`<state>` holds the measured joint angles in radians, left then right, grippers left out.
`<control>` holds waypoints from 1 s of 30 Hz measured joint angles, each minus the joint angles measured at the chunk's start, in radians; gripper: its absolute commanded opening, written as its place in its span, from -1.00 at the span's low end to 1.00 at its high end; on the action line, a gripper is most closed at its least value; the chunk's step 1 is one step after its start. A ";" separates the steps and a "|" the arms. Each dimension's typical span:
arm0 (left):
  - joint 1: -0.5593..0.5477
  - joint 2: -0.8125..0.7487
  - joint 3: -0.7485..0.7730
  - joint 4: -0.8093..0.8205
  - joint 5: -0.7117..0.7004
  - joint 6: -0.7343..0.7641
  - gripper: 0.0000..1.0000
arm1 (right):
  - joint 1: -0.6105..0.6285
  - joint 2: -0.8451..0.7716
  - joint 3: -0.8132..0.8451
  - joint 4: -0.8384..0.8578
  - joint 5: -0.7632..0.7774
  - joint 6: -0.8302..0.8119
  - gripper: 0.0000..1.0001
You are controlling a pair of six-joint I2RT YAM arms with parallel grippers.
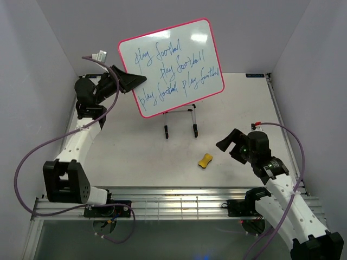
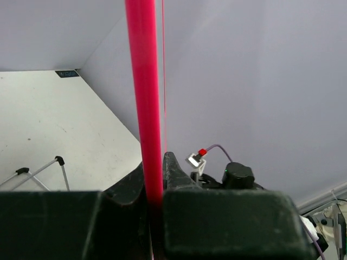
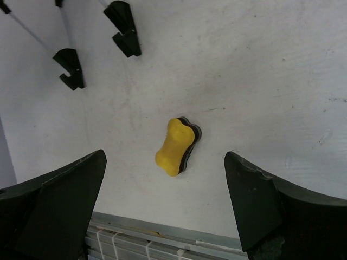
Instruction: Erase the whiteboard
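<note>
The whiteboard (image 1: 173, 67) bears blue handwriting and sits tilted directly above the wire stand (image 1: 180, 122); whether it touches the stand is unclear. The left claw (image 1: 138, 80) is clamped on the board's pink-red frame at its left edge, up and left of the stand. A yellow bone-shaped eraser (image 1: 205, 160) lies on the white, lightly scuffed surface (image 1: 135, 157) near the stand, on its near right. The right claw (image 1: 230, 147) hovers right of the stand, just right of the eraser, fingers wide apart. Plain pale lavender walls (image 1: 81, 32) enclose the surface.
</note>
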<state>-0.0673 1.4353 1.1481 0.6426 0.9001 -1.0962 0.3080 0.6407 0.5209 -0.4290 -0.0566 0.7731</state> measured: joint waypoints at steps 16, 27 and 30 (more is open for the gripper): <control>0.006 -0.322 -0.227 -0.312 -0.047 0.150 -1.00 | 0.456 0.425 0.135 -0.074 0.464 0.274 1.00; 0.006 -0.327 -0.232 -0.454 -0.071 0.257 -1.00 | 0.565 0.707 0.303 -0.132 0.549 0.396 0.67; 0.006 -0.331 -0.232 -0.480 -0.077 0.278 -1.00 | 0.574 0.715 0.304 -0.139 0.555 0.412 0.65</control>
<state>-0.0608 1.1042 0.9161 0.1631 0.8230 -0.8177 0.8822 1.3552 0.8246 -0.5682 0.4984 1.1854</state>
